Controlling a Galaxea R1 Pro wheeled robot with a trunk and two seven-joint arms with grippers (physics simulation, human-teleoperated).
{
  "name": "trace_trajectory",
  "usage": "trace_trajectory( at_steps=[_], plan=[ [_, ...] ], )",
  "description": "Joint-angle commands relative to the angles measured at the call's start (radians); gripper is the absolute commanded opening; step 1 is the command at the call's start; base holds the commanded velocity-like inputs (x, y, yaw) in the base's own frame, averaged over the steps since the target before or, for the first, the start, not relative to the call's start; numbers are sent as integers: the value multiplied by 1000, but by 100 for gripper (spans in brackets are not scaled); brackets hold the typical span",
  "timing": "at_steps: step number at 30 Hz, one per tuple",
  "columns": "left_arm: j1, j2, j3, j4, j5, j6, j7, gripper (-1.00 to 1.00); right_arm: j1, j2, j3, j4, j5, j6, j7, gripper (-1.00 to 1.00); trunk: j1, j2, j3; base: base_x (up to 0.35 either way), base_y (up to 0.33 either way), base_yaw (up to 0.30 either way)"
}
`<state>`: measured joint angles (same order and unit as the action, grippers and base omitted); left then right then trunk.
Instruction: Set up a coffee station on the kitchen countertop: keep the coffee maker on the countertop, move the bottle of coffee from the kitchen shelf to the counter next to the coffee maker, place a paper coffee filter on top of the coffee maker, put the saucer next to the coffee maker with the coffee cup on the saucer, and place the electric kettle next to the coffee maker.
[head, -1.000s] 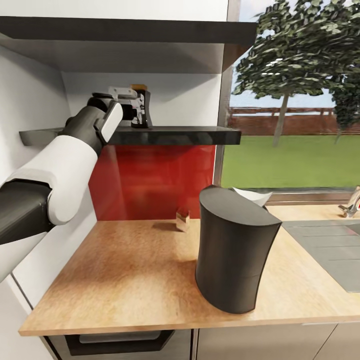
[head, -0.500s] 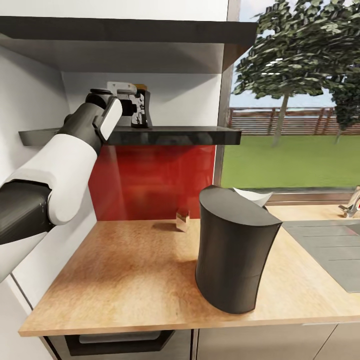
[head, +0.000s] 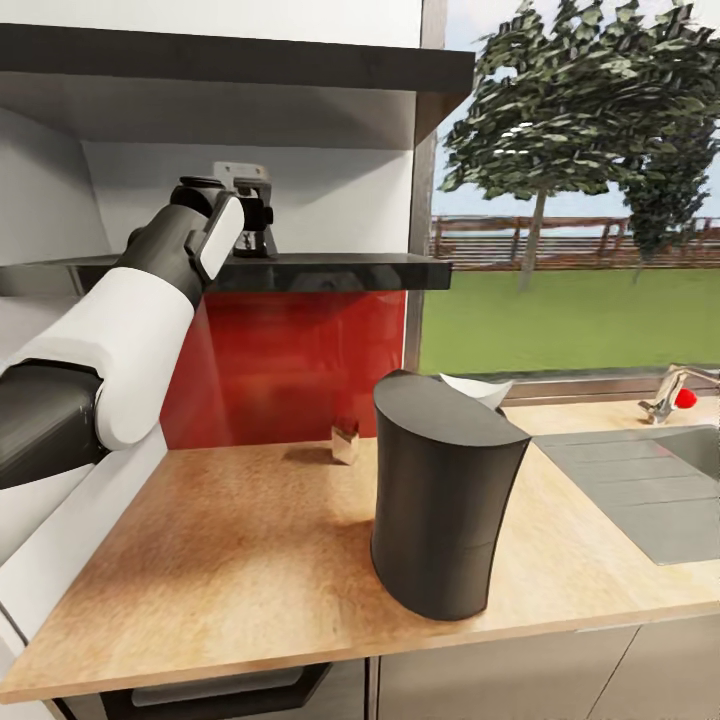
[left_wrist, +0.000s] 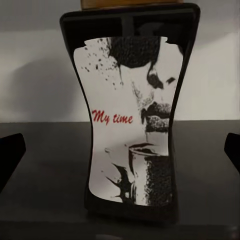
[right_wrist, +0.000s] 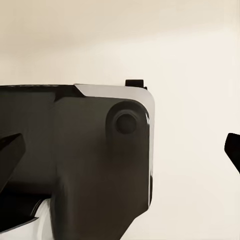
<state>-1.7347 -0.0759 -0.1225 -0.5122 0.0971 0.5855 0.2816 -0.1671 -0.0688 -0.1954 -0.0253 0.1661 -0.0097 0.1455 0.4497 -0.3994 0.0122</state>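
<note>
Bottle of coffee (left_wrist: 132, 120) stands upright on dark shelf (head: 320, 270), far left above countertop (head: 250, 540). Left gripper (head: 262, 222) fingers spread wide either side, not touching. Right gripper: fingertips well apart. Coffee maker (head: 440, 505) on counter.

Bottle of coffee (left_wrist: 132, 115): gold lid cropped at wrist frame's edge. Coffee maker (head: 440, 500) hides most of the white filter (head: 478, 387); its front faces away.
</note>
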Motion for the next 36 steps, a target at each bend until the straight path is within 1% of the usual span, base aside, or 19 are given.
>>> trace_trajectory(
  at_steps=[1,6,11,19,25,36],
  plan=[
    [0,1,-6,-1,10,4,8,100,0,0,-9,0,10,-1,3,100,0,-1,0,0,0,-13],
    [0,1,-6,-1,10,4,8,100,0,0,-9,0,10,-1,3,100,0,-1,0,13,0,-4],
    [0,1,-6,0,10,4,8,100,0,0,-9,0,10,-1,3,100,0,-1,0,157,0,0],
    [0,1,-6,-2,10,4,8,100,0,0,-9,0,10,-1,3,100,0,-1,0,28,0,0],
    [0,1,-5,-2,10,4,8,100,0,0,-9,0,10,-1,3,100,0,-1,0,152,0,0],
    [0,2,-5,2,9,5,7,100,0,0,-9,0,10,0,3,100,0,-1,0,30,0,0]
  ],
)
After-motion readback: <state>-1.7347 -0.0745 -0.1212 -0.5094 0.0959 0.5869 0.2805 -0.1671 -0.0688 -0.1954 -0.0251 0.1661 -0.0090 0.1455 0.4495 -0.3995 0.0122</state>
